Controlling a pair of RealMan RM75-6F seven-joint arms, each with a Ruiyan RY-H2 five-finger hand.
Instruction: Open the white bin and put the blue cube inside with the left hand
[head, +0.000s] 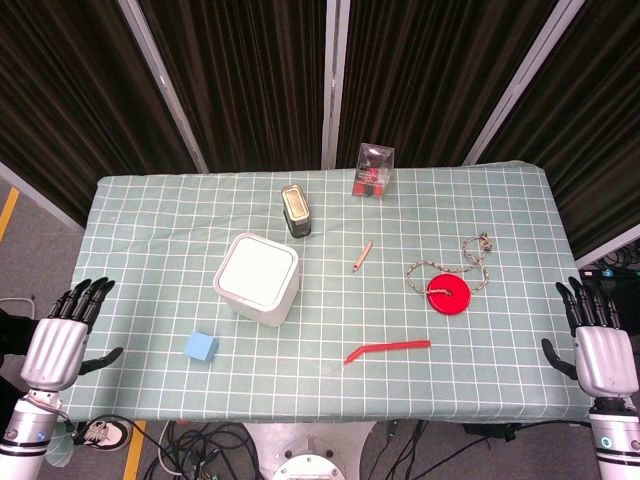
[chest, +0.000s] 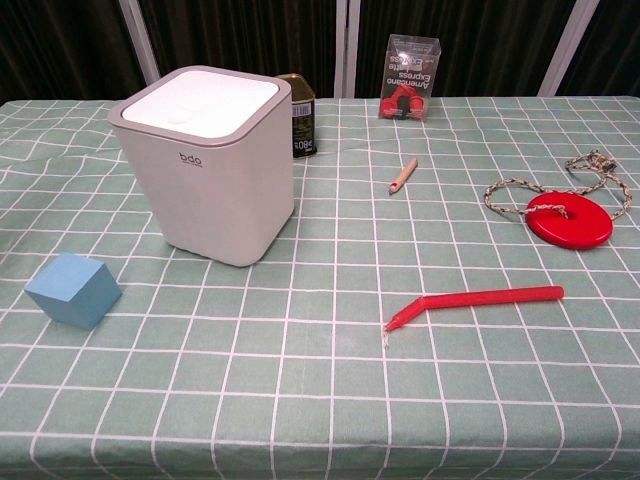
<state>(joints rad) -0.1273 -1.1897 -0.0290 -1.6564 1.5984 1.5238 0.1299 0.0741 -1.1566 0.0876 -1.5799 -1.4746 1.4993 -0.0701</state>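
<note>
Start of task: left hand (head: 62, 340) empty w/ fingers spread, off the surface (head: 150, 230) edge; white bin (head: 257, 278) lid closed, blue cube (head: 201, 347) just in front-left of it; press lid centre first, w/o tipping bin, then take cube.

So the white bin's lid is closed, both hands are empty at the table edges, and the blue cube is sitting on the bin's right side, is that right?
Not quite: the blue cube sits to the left of the white bin, nearer the left hand, as the head view shows. The rest holds: the bin's lid is closed, and the left hand and right hand are empty at the table edges.
</note>
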